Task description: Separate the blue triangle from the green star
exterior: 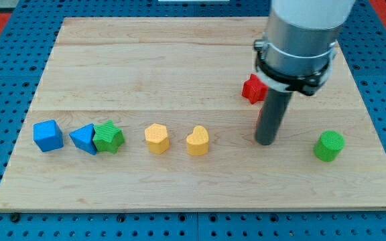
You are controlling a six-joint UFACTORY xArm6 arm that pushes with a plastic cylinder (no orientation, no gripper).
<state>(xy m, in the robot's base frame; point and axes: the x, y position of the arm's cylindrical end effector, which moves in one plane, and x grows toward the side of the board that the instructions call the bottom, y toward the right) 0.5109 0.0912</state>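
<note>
The blue triangle (83,138) and the green star (108,137) sit side by side, touching, near the bottom left corner of the wooden board (179,60). The triangle is on the left and the star is on the right. So the job looks like it has not started yet.

My tip (265,142) is far away from them, over on the right half of the board. It has no jaws at all, only a plain dark rod, so there is nothing to open or close.

Next, I think my tip must travel a long way toward the left edge. Then it must push just one of the two blocks away from the other one.

Two yellow blocks (157,138) (198,140) stand in a row between my tip and the star. They are in the way, so my tip should go around them.

A blue cube (48,135) sits just left of the triangle, near the left edge. Pushing the triangle that way could bump it.

A red block (252,88) is partly hidden behind the arm, so I cannot tell its shape. A green cylinder (329,145) sits near the right edge, away from all this.
</note>
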